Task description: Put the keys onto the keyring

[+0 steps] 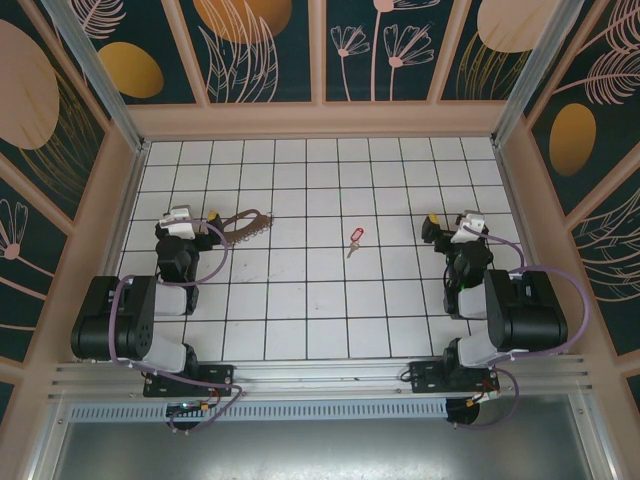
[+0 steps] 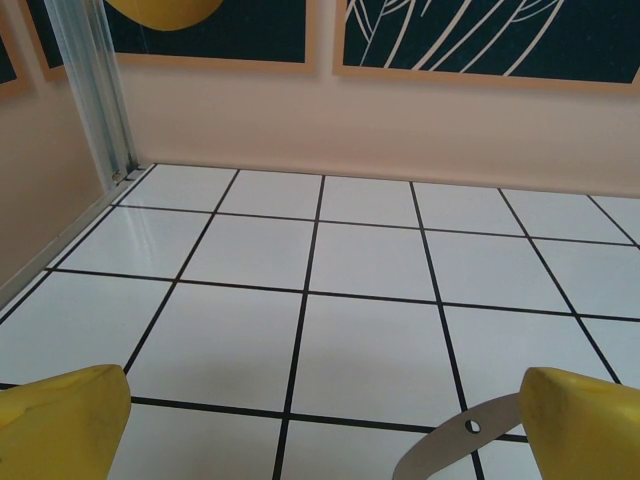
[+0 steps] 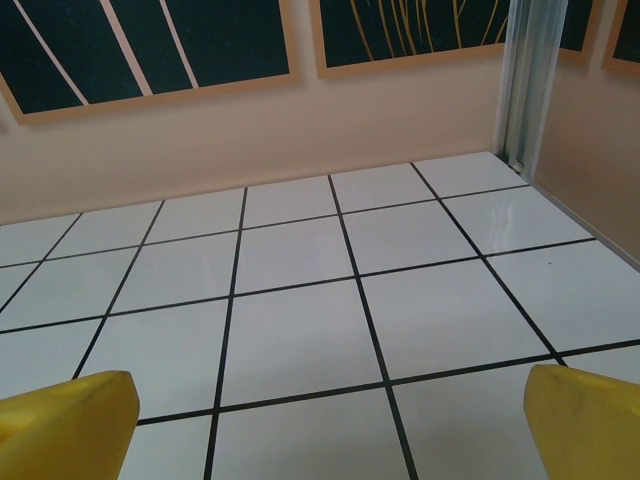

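One key (image 1: pixel 353 242), near-far, tagged end far

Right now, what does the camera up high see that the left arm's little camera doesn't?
Top camera: the key with the red tag lying mid-floor, and the right gripper, open. Left wrist camera: a small hole in the strip of the keyring, right beside its own yellow fingertips. Both: the keyring, the open left gripper and the white tiled floor.
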Robot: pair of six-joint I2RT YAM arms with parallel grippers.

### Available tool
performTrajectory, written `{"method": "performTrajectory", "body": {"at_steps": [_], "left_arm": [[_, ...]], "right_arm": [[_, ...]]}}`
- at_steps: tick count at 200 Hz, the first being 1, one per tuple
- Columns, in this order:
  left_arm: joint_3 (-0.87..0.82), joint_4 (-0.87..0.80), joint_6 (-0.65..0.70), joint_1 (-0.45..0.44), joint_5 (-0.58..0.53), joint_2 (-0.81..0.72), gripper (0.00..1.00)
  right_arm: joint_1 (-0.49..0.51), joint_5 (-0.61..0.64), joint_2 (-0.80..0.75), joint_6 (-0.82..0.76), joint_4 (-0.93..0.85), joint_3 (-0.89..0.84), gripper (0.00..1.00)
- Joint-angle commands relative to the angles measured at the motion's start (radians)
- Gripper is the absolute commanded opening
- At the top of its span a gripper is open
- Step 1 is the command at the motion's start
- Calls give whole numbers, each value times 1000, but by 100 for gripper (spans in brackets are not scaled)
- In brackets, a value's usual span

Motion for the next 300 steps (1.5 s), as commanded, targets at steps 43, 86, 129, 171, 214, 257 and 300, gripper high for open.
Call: {"method": "performTrajectory", "body": {"at_steps": [43,86,129,171,214,257,300], "left_arm": [[119,-287,-22,8,-13,-120,99],[281,-627,-130,7,69,-202,99],[490,-1002,-318,6,251,-192,99],[536,-1112,-330,-44,422,-187,99],[583,-1146,-344,-90,417,-39,99],[694,-1202,-316,-114,365,123,99],[792,-1259,-298,-124,319,257,99]], "right_arm": [[21,-5,-214,-5,-217,63,99],[136,6,-355,20,-421,142,99],[244,25,-425,138,-747,260,99],[287,-132,-409,268,-1030,375,99],[381,-163,-431,306,-1101,369,99],[445,-177,-453,301,-1131,371,99],[457,-194,-427,299,-1101,366,99]]}}
